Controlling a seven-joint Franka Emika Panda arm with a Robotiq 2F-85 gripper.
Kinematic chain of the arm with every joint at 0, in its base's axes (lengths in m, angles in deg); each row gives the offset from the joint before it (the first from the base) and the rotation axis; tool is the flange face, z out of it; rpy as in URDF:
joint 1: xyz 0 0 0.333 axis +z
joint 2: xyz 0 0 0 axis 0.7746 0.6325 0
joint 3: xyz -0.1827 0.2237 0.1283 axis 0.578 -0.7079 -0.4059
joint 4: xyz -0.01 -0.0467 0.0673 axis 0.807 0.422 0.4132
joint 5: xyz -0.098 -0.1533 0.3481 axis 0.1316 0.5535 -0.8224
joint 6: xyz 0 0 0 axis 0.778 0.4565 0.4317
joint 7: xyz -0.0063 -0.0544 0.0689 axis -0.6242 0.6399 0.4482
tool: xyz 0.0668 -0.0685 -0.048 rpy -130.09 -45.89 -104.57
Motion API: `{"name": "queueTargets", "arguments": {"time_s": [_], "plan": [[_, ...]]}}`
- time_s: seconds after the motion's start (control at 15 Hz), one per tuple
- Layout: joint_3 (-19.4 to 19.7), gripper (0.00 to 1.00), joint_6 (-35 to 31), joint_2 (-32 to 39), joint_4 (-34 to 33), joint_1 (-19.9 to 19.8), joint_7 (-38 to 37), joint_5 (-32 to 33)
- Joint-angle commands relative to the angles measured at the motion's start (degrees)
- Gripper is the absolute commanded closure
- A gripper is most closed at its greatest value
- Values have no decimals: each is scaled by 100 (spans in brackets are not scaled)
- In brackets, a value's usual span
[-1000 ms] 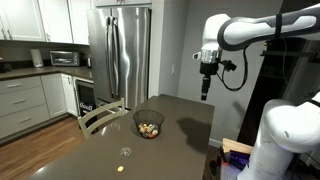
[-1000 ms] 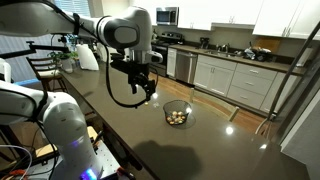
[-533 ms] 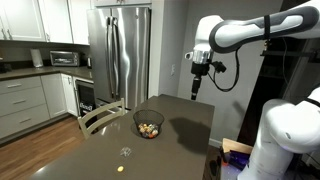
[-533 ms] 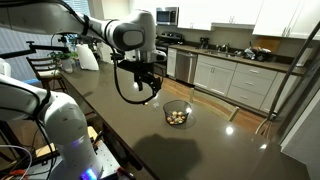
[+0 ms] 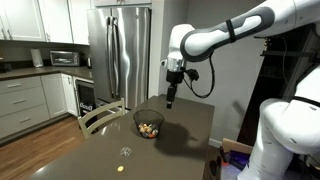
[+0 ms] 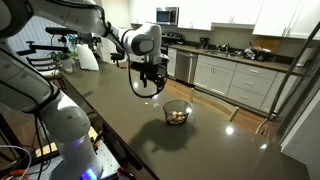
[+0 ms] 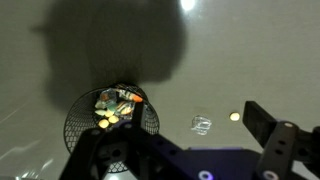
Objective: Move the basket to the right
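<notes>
Basket (image 5: pixel 149 124) sits on the dark table (image 5: pixel 190 118), gripper (image 5: pixel 171 101) hovering just beside-above it with jaws spread and empty, and I worry an off-centre descent clips the mesh rim, tipping it and spilling the small items (image 7: pixel 112 104).

The basket (image 5: pixel 149 124) stands on the table (image 5: pixel 190 125), inward from the side edge where a chair (image 5: pixel 100 118) is drawn up, and small items (image 7: pixel 115 103) lie inside it. The gripper (image 5: pixel 170 103) hangs above the table, near the basket and apart from it. A small scrap (image 5: pixel 125 151) and a speck (image 5: pixel 122 169) lie on the table toward the near edge, well apart from the basket. A refrigerator (image 5: pixel 120 50) stands beyond the far edge.
</notes>
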Motion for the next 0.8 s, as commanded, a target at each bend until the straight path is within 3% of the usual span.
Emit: {"name": "queueTargets", "arguments": {"time_s": [0.0, 0.73], "plan": [[-131, 0, -195, 1017, -597, -27, 230, -41], [-274, 0, -1537, 2782, -981, -268, 624, -80]]}}
